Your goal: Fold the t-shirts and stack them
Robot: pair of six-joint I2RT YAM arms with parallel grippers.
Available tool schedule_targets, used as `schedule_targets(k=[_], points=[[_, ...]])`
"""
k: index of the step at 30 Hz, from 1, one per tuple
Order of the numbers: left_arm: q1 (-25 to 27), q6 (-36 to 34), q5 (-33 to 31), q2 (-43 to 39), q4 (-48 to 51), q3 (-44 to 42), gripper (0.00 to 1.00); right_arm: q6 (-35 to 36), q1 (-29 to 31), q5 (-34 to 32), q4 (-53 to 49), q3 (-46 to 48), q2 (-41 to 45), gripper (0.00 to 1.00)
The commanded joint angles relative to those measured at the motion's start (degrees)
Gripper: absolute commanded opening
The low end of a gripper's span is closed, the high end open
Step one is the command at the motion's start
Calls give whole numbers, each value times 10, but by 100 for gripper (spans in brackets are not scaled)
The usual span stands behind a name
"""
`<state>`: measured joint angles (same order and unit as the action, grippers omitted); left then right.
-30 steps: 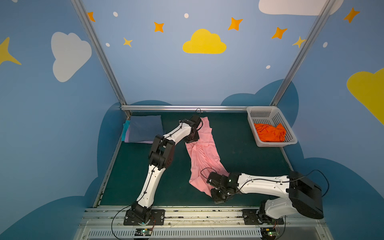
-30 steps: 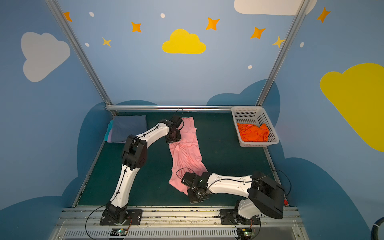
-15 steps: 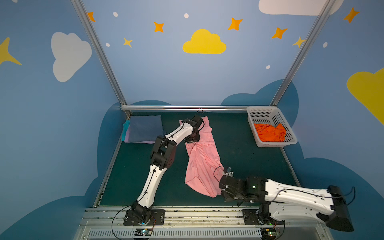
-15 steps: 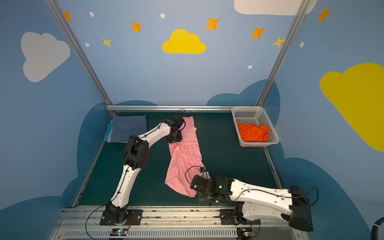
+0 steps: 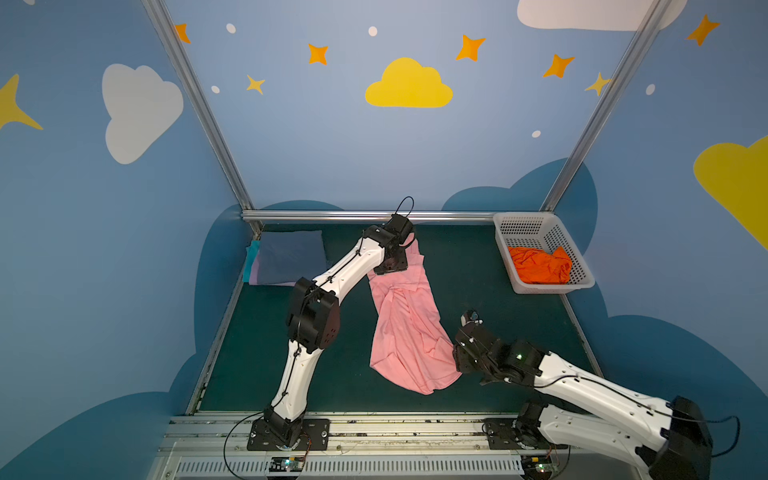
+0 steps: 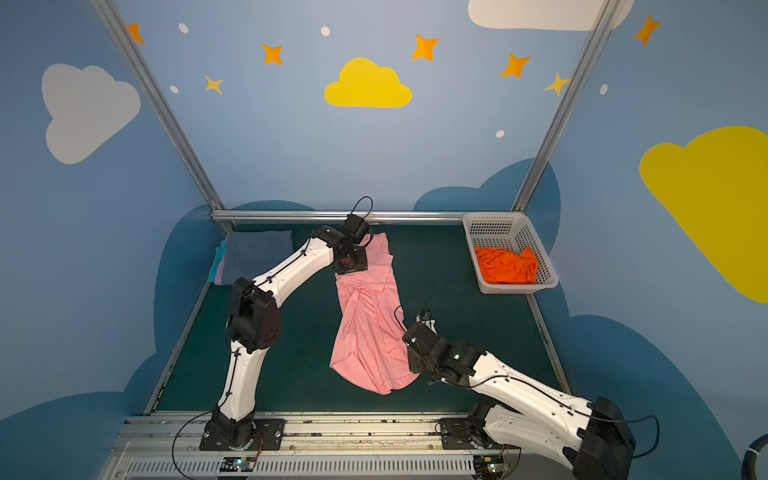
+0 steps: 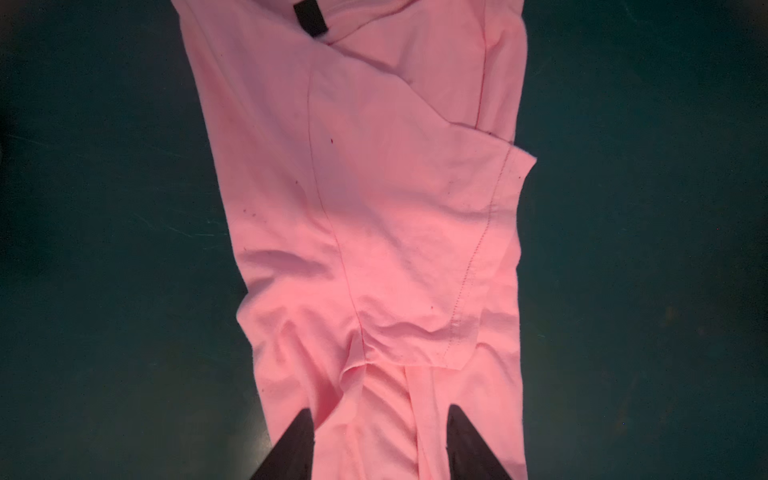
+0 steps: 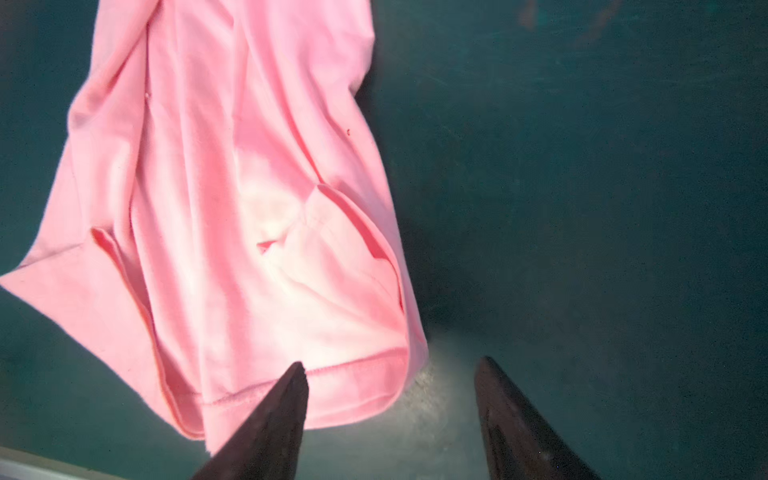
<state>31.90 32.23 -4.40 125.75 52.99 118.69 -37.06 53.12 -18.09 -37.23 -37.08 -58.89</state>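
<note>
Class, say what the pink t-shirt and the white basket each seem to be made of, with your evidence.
Pink t-shirt: soft matt knit fabric, probably cotton; it creases, drapes and shows stitched hems. White basket: probably rigid moulded plastic, smooth finish; thin walls with regular perforations hold their shape.

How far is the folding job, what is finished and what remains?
Done: a folded stack sits in the far left corner. In hand: the pink t-shirt lies rumpled lengthwise, left gripper and right gripper open over its ends. Left: folding it, then the orange t-shirt in the basket.
</note>
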Motion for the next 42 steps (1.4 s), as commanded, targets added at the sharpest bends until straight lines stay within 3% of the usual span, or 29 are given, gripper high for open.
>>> schedule_targets(k=[1, 11, 22, 23, 28, 36, 42], points=[[3, 6, -5, 3, 23, -6, 52, 54, -22, 36, 81, -12, -38, 64], [4, 13, 1, -17, 11, -45, 52, 59, -71, 128, 179, -12, -133, 57], [5, 22, 10, -15, 4, -60, 52, 46, -108, 173, 158, -69, -217, 47], [6, 22, 10, -14, 3, -60, 52, 48, -113, 178, 157, -74, -224, 43], [7, 22, 9, -14, 4, -62, 52, 62, -132, 223, 79, -125, -262, 0], [8, 22, 11, -14, 2, -65, 52, 23, -114, 242, 43, -94, -198, 0], [10, 25, 12, -18, -3, -73, 52, -41, -40, 223, 1, -58, -105, 0]])
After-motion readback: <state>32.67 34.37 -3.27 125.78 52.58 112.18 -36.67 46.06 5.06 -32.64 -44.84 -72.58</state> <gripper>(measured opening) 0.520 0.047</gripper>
